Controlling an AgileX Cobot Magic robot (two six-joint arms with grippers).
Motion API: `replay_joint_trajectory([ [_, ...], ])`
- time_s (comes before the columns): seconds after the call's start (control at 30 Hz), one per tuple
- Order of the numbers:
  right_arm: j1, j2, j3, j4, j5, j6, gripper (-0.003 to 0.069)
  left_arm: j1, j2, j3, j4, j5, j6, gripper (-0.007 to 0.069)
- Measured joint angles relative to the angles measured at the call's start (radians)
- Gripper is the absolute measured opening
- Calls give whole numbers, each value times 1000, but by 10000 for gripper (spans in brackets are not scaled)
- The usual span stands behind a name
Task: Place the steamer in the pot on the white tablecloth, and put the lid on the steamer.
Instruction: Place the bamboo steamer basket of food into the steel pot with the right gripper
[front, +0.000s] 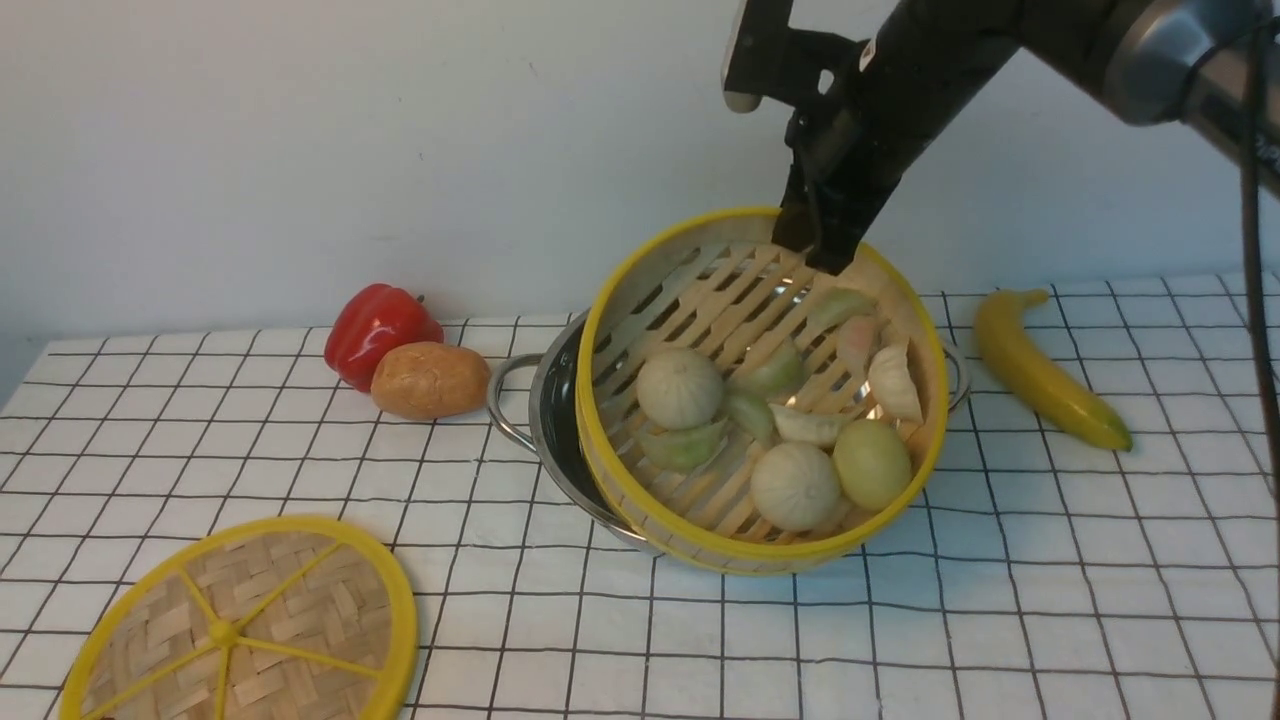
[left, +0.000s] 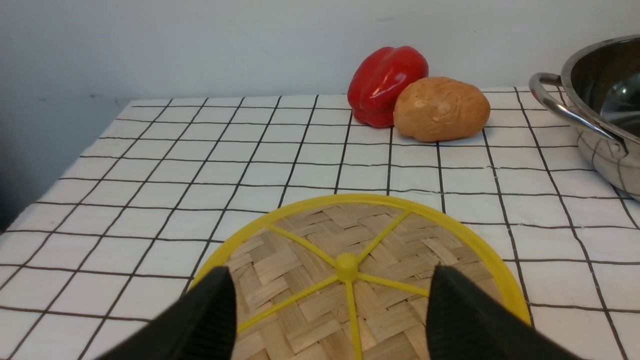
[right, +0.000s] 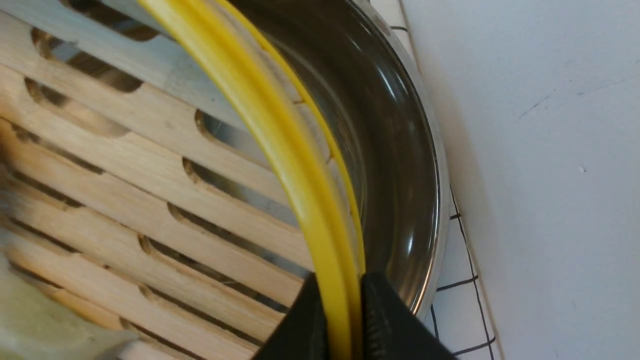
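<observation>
The right gripper (front: 822, 250) is clamped on the far yellow rim of the steamer (front: 690, 310), which tilts toward the front over the pot (front: 553, 420) on the white tablecloth (front: 1000, 620). The left gripper (left: 330, 300) is held nearly level with its jaws wide apart, just short of the lid (left: 300, 260), which lies flat at the counter's front left.
</observation>
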Motion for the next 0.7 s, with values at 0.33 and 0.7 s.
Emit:
replay_joint_trajectory([
  [0.33, 0, -97, 81, -33, -14, 15, 81, 0, 0, 0, 0, 0, 0, 474],
  [0.7, 0, -123, 89, -34, -14, 36, 81, 0, 0, 0, 0, 0, 0, 474],
])
